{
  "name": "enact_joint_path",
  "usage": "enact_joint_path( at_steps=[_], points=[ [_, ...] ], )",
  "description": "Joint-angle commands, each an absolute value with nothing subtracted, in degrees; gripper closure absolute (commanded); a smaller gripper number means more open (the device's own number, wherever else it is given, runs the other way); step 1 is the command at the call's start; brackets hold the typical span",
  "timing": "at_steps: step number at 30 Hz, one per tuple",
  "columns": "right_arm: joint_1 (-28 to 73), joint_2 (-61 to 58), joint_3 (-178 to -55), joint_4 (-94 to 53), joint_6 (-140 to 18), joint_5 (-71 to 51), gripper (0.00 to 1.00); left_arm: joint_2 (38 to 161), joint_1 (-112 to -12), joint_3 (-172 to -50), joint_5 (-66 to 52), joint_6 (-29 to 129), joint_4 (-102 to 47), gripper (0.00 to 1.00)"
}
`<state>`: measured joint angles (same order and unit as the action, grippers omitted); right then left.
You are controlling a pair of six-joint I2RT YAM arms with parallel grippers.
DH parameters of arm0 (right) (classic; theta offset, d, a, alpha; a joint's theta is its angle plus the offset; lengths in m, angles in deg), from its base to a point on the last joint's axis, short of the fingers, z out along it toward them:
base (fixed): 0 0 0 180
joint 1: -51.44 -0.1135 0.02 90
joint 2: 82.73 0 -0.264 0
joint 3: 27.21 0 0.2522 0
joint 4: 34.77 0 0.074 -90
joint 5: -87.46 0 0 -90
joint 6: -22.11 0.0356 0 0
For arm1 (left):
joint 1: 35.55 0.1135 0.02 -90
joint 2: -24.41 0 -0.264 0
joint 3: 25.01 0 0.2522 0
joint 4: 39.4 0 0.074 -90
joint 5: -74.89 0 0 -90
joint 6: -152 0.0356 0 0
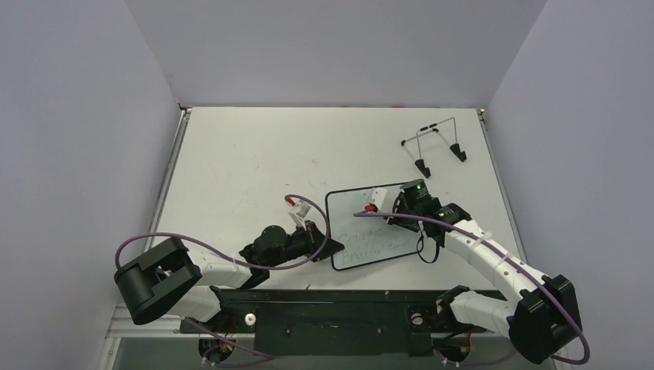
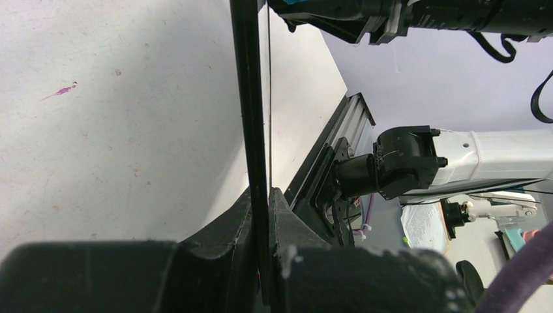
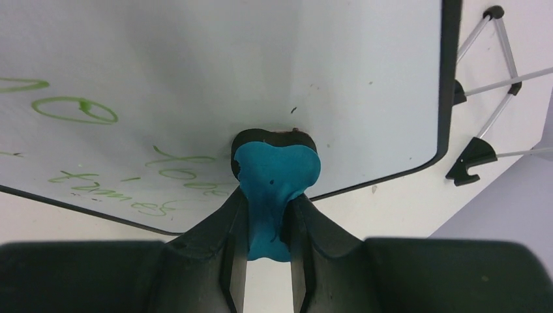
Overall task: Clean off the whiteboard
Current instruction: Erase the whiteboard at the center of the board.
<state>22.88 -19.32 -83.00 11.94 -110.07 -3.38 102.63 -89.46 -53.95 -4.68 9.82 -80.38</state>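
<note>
The whiteboard lies mid-table, white with a thin black rim and green handwriting on its near part. My left gripper is shut on the board's near-left edge. In the left wrist view the rim runs edge-on between that gripper's fingers. My right gripper is shut on a blue bone-shaped eraser. The eraser's dark underside presses on the whiteboard near its right corner, where the surface is clean. From above, the right gripper hangs over the board's far right part.
A thin wire stand with black feet lies at the back right, also in the right wrist view. Grey walls close in the table on three sides. A metal rail runs along its left edge.
</note>
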Motion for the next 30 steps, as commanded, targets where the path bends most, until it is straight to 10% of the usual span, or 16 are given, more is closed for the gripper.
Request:
enact_joint_path(
  at_steps=[1,15,23,30],
  points=[
    [21.96,-20.27,-85.86,12.16,-111.18,-9.65,1.00,100.60,-89.95,-55.84,-1.22,11.95,-85.77,1.00],
    [25.98,-17.67,-85.70,8.82,-107.17,-2.98,1.00,101.20,-89.95,-55.22,-0.84,11.62,-87.27,1.00],
    [21.68,-18.88,-84.79,24.67,-121.39,-21.29,1.00,99.90,-89.72,-54.68,-1.11,12.02,-86.64,1.00],
    [27.14,-18.40,-82.67,15.06,-113.68,-5.30,1.00,99.55,-89.34,-54.41,-0.20,12.33,-86.17,1.00]
  ],
)
